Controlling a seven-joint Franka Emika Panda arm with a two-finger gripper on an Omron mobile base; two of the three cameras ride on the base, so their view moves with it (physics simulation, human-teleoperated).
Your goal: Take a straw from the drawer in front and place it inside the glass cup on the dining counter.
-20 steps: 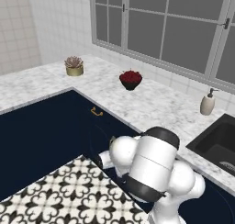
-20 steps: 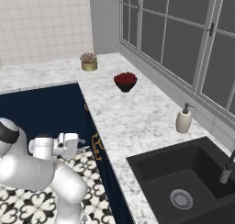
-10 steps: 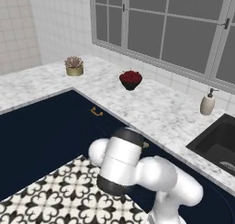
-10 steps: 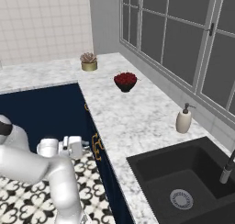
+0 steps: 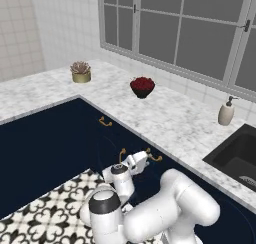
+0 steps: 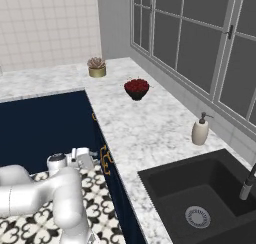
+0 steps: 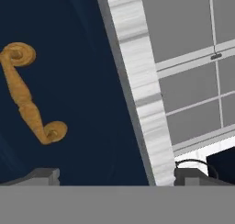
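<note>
The tool [image 7: 117,177] stands with its jaws spread wide and nothing between them; in the hand view its two dark tips sit far apart at the bottom, one low on the navy front, the other past the pale marble edge. In the left base view the tool [image 5: 136,164] is low against the navy cabinet run, just beside the brass handles, and in the right base view the tool [image 6: 82,158] is close to the same front, near the floor's patterned tiles [image 6: 30,223].

Directly ahead of the tips is the drawer [image 7: 69,81], a flat navy-blue front, with its brass handle [image 7: 28,95] lying a little to one side of the gap between the fingers and not touched by them. In the left base view the drawer [image 5: 112,138] shows as closed, flush under the worktop.

The marble worktop [image 5: 165,115] runs above it and turns a corner. On it stand a small plant pot [image 5: 80,72] near the corner, a dark bowl of red fruit [image 5: 142,86] further along, and a soap dispenser [image 5: 226,111] beside the black sink [image 6: 205,198]. A grey-framed window [image 5: 190,28] runs behind the worktop.
</note>
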